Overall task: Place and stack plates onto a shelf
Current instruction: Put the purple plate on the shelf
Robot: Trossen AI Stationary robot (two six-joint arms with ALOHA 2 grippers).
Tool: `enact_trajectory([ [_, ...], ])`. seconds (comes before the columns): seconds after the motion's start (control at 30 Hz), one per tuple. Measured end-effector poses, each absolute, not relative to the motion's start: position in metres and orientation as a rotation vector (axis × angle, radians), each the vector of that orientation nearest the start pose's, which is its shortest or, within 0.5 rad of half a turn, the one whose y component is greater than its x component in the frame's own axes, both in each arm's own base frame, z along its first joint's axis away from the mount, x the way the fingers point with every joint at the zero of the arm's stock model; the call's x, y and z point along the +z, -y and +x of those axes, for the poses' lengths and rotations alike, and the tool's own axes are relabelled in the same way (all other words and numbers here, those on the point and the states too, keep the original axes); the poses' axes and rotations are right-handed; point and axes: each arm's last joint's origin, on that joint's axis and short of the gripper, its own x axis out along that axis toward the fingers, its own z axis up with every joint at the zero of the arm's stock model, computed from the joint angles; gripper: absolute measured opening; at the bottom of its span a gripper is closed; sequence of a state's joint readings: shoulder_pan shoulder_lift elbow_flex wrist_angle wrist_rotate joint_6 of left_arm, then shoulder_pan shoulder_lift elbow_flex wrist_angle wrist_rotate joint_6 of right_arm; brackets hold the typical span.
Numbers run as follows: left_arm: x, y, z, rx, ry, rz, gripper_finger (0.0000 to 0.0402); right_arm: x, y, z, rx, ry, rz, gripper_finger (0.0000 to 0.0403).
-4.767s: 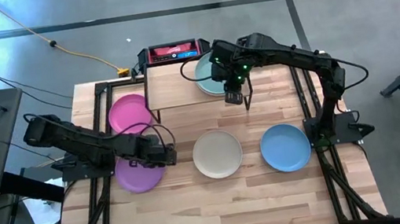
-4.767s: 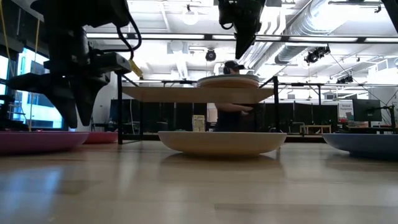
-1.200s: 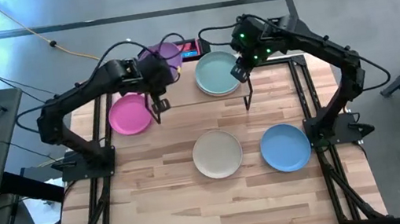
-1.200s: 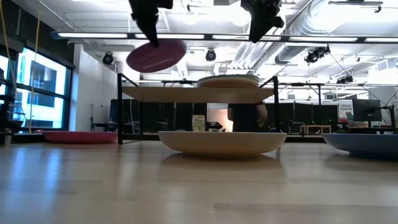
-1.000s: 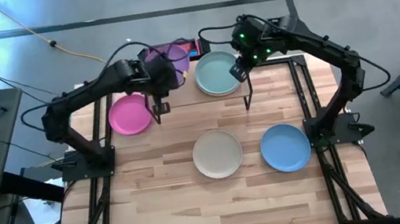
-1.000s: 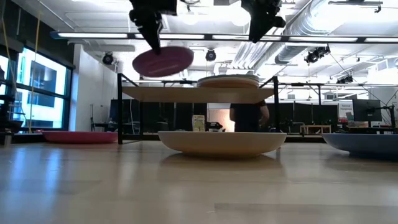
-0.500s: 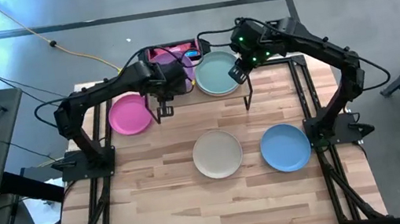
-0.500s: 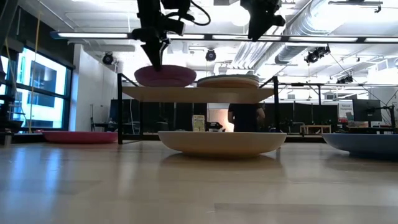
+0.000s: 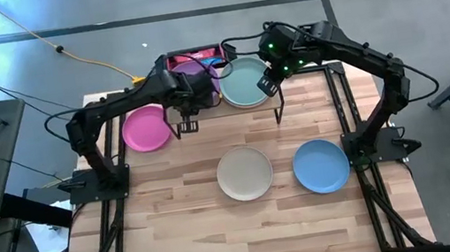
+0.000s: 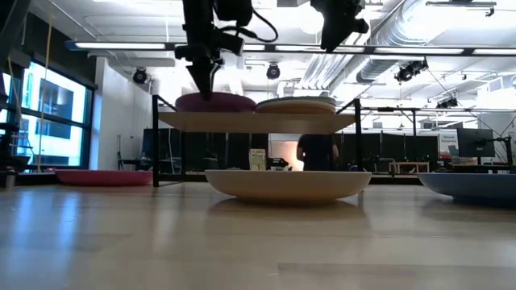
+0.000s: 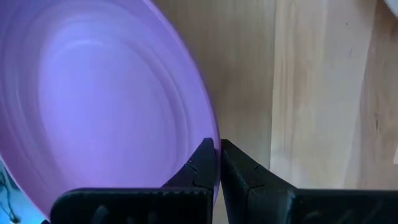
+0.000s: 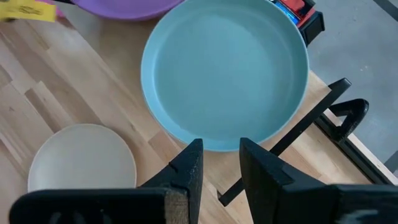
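Note:
The shelf (image 9: 231,107) stands at the table's far middle. A purple plate (image 9: 199,73) lies level on its left half, also seen in the low view (image 10: 216,102). My left gripper (image 11: 219,144) is shut on its rim. A teal plate (image 12: 224,68) sits on the shelf's right half. My right gripper (image 12: 221,165) hovers open above that plate's near edge and touches nothing. On the table lie a pink plate (image 9: 145,129) at the left, a cream plate (image 9: 245,173) in the middle and a blue plate (image 9: 320,166) at the right. My left gripper pinches the purple plate's rim (image 11: 208,127) on its near-left side, one finger on the inner face and one outside. The fingers come steeply from above, pointing down. The plate sits level with its underside on the shelf board (image 10: 254,121).
A red and black box (image 9: 212,54) lies just behind the shelf. Black frame rails and a clamp (image 12: 339,112) run along the table's sides. Bare wood spreads across the near half of the table (image 9: 249,230). A person stands in the room beyond.
My left gripper has gone down and toward the table's right with the purple plate. The plate was tilted in the air above the shelf's left end; it has levelled out and now lies on the board beside the teal plate. The gripper stays shut.

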State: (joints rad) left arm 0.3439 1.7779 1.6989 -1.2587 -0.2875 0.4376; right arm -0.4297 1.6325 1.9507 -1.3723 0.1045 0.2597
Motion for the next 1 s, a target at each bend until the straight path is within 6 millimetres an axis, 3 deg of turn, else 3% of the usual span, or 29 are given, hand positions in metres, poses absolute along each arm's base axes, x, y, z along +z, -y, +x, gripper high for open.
enact_trajectory([
  [0.6, 0.3059, -0.1233, 0.3263, 0.201, -1.421, 0.251, 0.0001, 0.4162, 0.1265, 0.2690, -0.600, -1.004, 0.376, 0.0085],
  [1.0, 0.3062, -0.1261, 0.3266, 0.234, -1.401, 0.208, 0.0025, 0.4158, 0.1262, 0.2683, -0.596, -1.015, 0.370, 0.0085],
])
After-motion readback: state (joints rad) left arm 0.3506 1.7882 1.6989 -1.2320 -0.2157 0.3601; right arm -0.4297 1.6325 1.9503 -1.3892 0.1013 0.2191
